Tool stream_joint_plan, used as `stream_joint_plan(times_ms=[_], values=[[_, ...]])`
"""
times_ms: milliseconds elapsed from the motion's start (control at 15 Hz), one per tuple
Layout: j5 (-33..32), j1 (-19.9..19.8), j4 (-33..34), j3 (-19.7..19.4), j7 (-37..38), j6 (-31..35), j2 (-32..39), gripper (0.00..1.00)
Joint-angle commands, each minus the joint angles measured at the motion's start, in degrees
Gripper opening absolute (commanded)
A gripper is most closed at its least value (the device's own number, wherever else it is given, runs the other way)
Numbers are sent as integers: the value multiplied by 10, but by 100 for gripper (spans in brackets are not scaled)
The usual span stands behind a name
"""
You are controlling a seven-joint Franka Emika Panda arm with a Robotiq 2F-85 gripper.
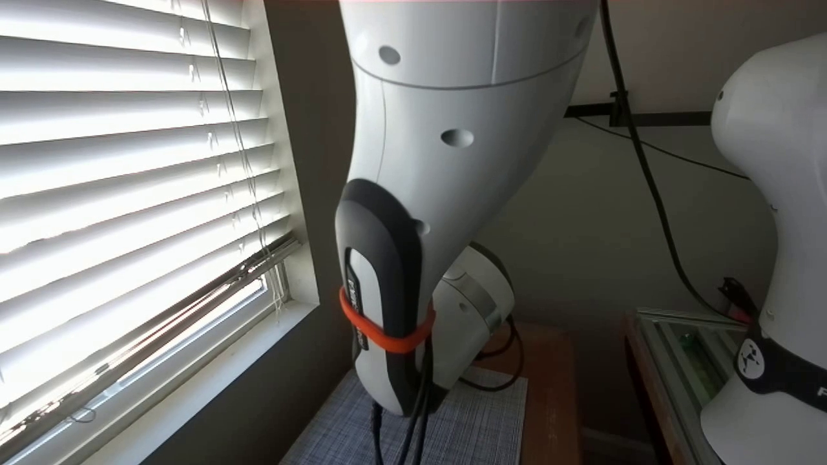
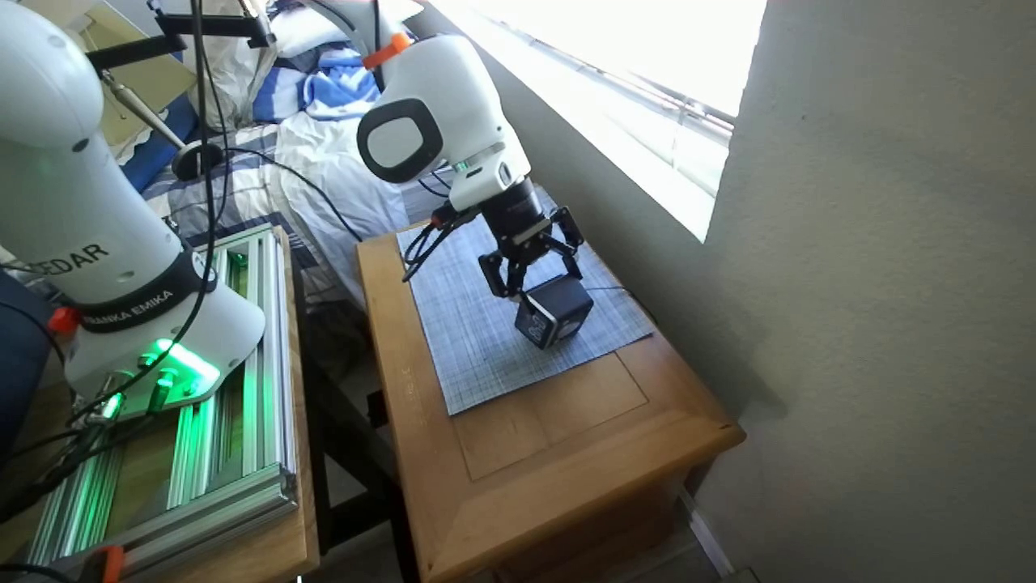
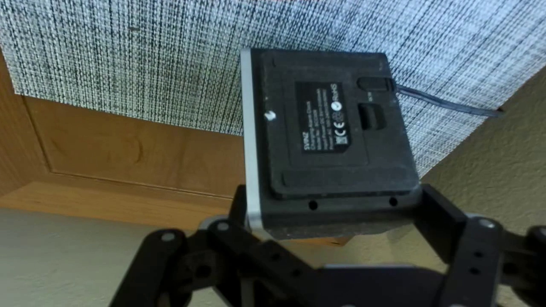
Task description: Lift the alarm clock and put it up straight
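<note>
Looks like a bedroom in somebody's home, judging from the bed [image 2: 344, 182] with its heaped bedding [image 2: 340, 85] (blue, white and plaid, quite unmade), the slatted blinds [image 1: 129, 129] at a window [image 1: 194, 334], and the placemat [image 2: 465, 348] on a wooden table [image 2: 534, 494].

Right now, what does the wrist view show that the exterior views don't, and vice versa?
Wrist view only: the readable printed label on the alarm clock, plus two small holes below it in that picture.
Exterior views only: the robot base, window blinds and bedding.
Shared: the woven mat and wooden table, in both exterior views; the alarm clock, its cord and the jaws closed on its sides, in an exterior view.
</note>
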Motion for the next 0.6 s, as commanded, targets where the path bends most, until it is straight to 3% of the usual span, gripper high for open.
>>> stream_joint_plan(times_ms=[0,67,533], values=[[5,9,14,-8,16,-16,20,81],[4,7,15,-7,14,-16,18,98],[3,2,15,-6,9,-21,10,100]])
